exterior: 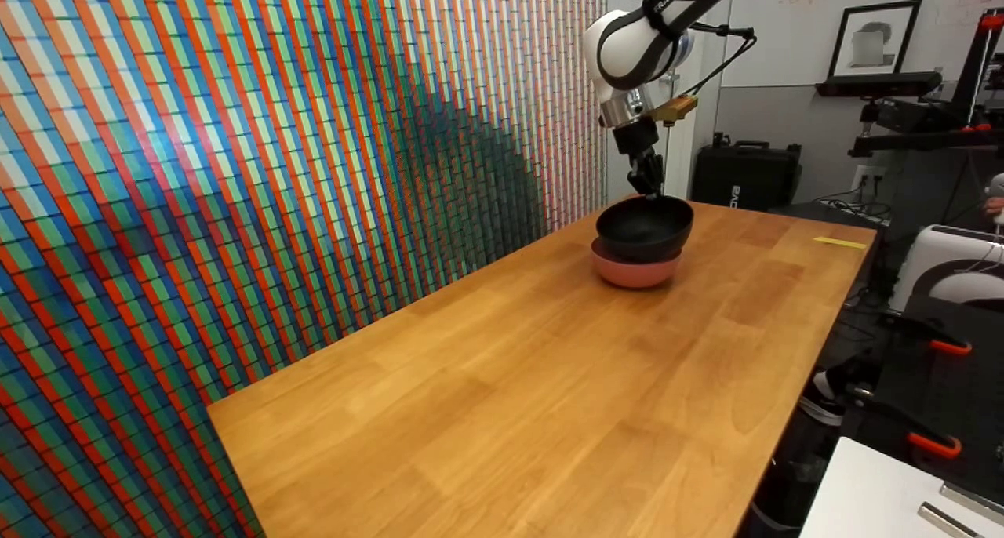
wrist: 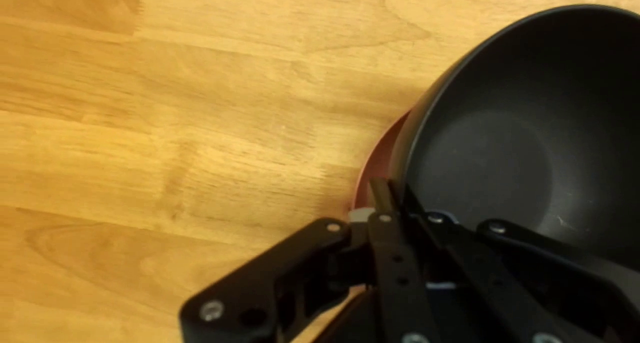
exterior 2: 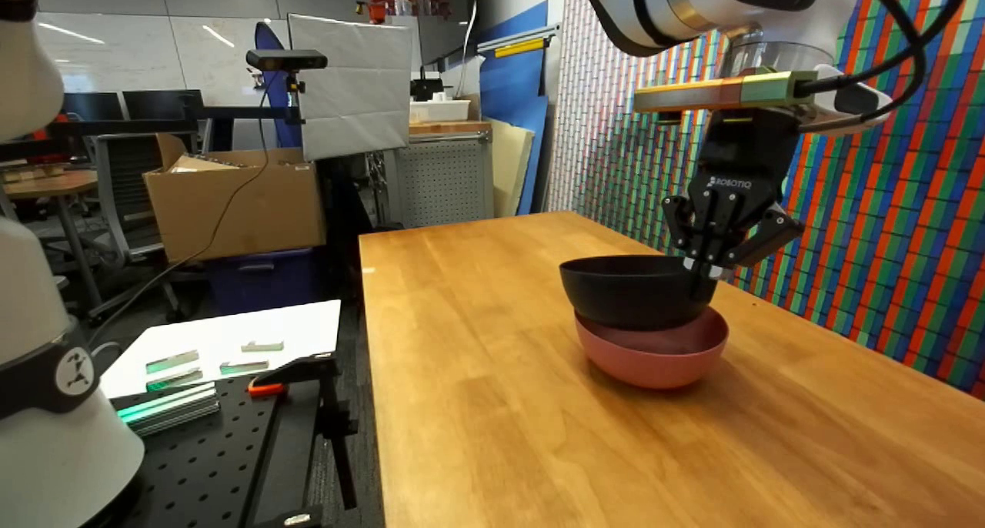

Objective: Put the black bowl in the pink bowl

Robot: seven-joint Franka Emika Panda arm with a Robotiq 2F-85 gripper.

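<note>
Wrist view, closest in: the gripper (wrist: 397, 195) sits at the bottom edge and pinches the rim of the black bowl (wrist: 485, 153), one jaw inside the wall, the other outside it. Beneath that bowl a crescent of the pink bowl (wrist: 378, 169) shows on the left, and under both lies the wooden table (wrist: 200, 133). Both exterior views place the black bowl over the mouth of the pink bowl, set a little off centre, its rim slightly tilted; whether its base dips below the pink rim or touches it, I cannot tell. The pink bowl rests upright on the table. Above them hangs the white arm (exterior: 627, 48), black cables (exterior 2: 885, 74) looping beside it. Farther along the table, in an exterior view, lies a short yellow strip (exterior: 839, 242), and beside the long edge stands a wall of many-coloured tiles (exterior: 274, 169). Past the far end come a black case (exterior: 745, 177) and, higher up, a framed picture (exterior: 874, 40). Also in an exterior view, a cardboard box (exterior 2: 238, 212) sits on a blue bin (exterior 2: 265, 278).
</note>
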